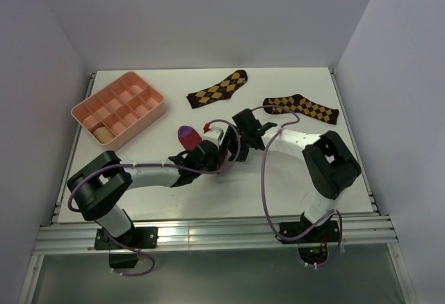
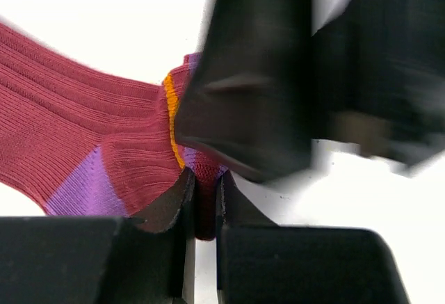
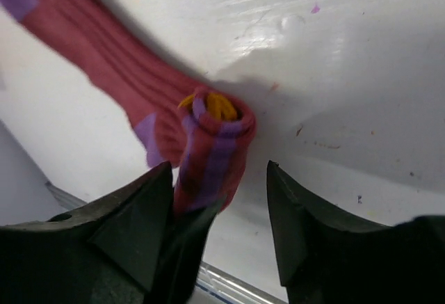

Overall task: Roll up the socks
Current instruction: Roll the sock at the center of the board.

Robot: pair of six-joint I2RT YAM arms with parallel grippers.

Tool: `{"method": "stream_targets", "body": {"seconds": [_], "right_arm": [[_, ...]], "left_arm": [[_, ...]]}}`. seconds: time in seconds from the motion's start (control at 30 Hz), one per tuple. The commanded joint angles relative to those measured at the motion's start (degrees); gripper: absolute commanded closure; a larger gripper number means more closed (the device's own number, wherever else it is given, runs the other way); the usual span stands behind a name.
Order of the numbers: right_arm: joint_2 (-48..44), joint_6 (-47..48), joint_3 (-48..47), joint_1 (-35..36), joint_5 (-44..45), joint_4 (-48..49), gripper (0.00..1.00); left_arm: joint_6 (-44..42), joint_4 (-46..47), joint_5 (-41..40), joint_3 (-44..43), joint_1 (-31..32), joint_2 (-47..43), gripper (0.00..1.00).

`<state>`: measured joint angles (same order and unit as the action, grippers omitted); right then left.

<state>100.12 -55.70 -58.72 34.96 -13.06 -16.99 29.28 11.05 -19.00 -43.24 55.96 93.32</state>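
**Operator:** Left tool (image 2: 201, 186) state?
**Technician:** Closed, pinching the crimson sock (image 2: 83, 130) just beside its orange cuff.
**Operator:** Right tool (image 3: 217, 168)?
**Technician:** Fingers apart, straddling the sock's rolled end, which touches one finger.
**Operator:** Sock location?
**Technician:** Mid-worktop (image 1: 229, 193), between both tools. Beyond it are the pink tray (image 1: 148, 88) at far left and two argyle socks (image 1: 217, 90) near the far edge.
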Motion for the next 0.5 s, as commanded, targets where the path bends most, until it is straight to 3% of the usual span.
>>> {"method": "stream_targets", "body": {"seconds": [0.0, 0.27, 0.47], "right_arm": [[-6.2, -1.7, 3.1, -0.6, 2.0, 7.9, 0.36], [-11.5, -4.7, 11.1, -0.9, 4.4, 16.3, 0.31], [-8.1, -5.4, 11.0, -0.2, 4.0, 19.0, 0.31]], "left_arm": [[6.4, 0.8, 13.2, 1.4, -4.5, -3.1, 1.0], [17.5, 6.2, 31.5, 6.4, -14.1, -1.7, 0.99], [23.4, 10.2, 37.6, 9.2, -18.1, 0.6, 1.0]]}}
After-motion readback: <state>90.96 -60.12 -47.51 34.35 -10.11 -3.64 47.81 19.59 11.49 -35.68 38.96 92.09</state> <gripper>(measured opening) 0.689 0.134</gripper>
